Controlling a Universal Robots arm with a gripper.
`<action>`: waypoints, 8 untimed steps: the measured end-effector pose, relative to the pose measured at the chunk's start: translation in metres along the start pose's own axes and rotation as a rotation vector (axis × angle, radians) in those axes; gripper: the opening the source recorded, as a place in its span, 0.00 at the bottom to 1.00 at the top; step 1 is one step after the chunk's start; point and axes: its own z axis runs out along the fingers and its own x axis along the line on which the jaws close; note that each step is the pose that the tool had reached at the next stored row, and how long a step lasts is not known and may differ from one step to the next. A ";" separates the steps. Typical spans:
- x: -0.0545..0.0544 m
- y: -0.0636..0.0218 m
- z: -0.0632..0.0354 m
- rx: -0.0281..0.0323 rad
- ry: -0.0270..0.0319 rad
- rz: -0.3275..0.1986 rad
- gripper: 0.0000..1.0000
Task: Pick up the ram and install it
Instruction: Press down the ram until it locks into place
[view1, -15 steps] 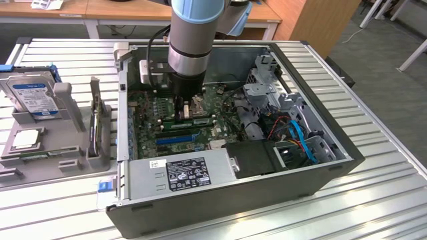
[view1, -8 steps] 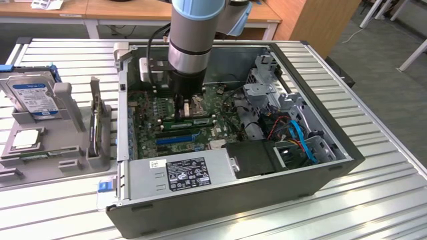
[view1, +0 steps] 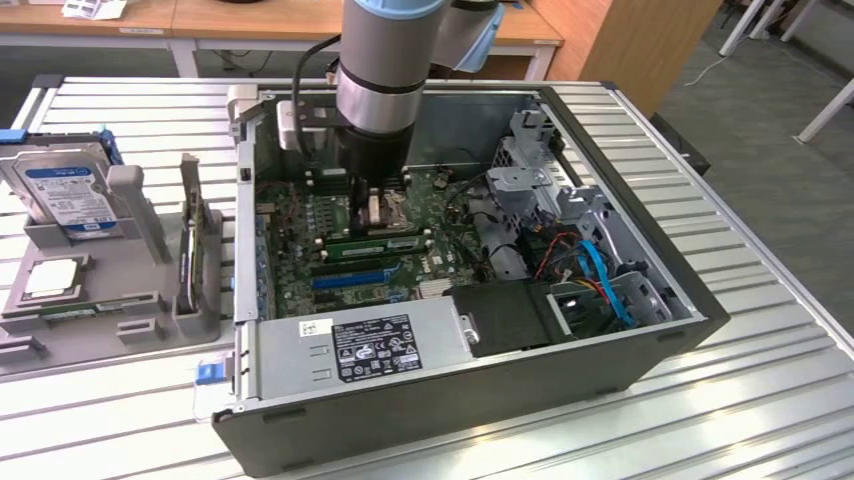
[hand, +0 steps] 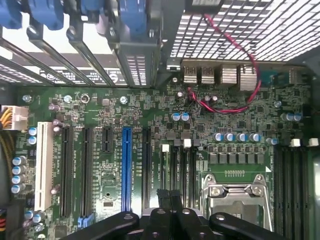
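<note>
Silver slatted table carried an open black computer case; beside it, toward the exterior view's left, sat a grey tray with a blue-labelled hard drive; inside the case lay the green motherboard; the ram, a long green stick, lay in a slot beside the processor socket; the gripper hung just above it, fingers pressed together, gripping nothing that I could see.

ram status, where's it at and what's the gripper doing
Gripper shut, low inside the computer case. Ram at the motherboard slots just under it; cannot tell if gripped. No obstruction seen.
</note>
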 end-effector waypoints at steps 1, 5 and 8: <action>0.000 0.0001 -0.0017 -0.0001 0.0000 0.000 0.10; 0.000 0.0005 -0.0079 0.0000 0.0000 0.000 0.10; -0.001 0.0007 -0.0124 0.0000 0.0000 0.000 0.10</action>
